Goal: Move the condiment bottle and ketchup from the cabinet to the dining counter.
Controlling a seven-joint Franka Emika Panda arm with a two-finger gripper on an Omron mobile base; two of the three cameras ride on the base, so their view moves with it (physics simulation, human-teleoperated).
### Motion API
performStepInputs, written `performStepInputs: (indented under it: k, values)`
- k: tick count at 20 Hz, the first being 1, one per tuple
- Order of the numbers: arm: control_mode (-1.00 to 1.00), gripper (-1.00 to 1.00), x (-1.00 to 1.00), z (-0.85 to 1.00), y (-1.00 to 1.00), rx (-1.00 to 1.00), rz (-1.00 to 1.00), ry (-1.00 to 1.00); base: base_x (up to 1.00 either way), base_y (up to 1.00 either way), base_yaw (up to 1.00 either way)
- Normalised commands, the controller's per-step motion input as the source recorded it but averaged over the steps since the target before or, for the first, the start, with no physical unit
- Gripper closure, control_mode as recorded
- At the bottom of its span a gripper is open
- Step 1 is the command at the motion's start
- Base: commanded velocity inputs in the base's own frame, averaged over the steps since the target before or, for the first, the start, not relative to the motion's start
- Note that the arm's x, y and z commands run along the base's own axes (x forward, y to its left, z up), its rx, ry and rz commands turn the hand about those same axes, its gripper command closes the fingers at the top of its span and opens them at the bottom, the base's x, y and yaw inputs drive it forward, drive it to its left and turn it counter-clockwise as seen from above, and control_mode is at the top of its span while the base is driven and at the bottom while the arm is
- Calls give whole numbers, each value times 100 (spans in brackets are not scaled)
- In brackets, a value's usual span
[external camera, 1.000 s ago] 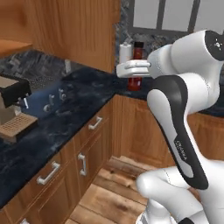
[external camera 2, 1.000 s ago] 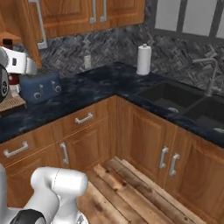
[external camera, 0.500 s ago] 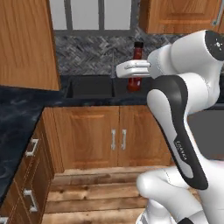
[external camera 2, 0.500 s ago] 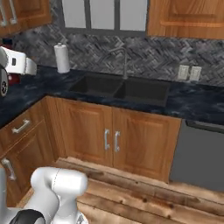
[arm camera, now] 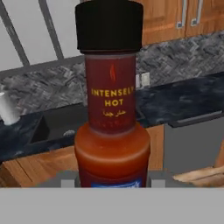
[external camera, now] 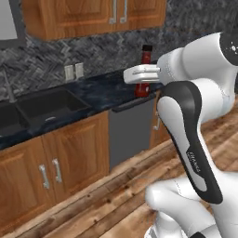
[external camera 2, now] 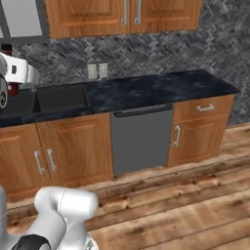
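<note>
Pincer (external camera: 139,74) grips condiment bottle (arm camera: 111,131) (upright, above floor).

We see the condiment bottle (arm camera: 111,109) upright, dark brown-red w/ narrow neck, black cap, label reading "INTENSELY HOT". It's held up in the air, in front of the black countertop w/ herringbone tile.

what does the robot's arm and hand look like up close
The arm is glossy white with rounded, bulbous segments and a dark grey band along the forearm bearing small pale lettering. The hand is a flat white block with ribbed grooves. No cables show.
</note>
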Motion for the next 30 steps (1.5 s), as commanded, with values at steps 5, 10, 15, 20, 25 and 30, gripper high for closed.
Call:
performStepInputs:
  k: [5,10,15,20,25,30]
  values:
    - [100,100,0,0,0,0,0,0,0,3,-99]
    - [100,100,0,0,0,0,0,0,0,4,-99]
    - [100,100,0,0,0,0,0,0,0,3,-96]
    - [100,100,0,0,0,0,0,0,30,8,-62]
    - [100,100,0,0,0,0,0,0,51,-8,-29]
    - [100,100,0,0,0,0,0,0,50,-28,-30]
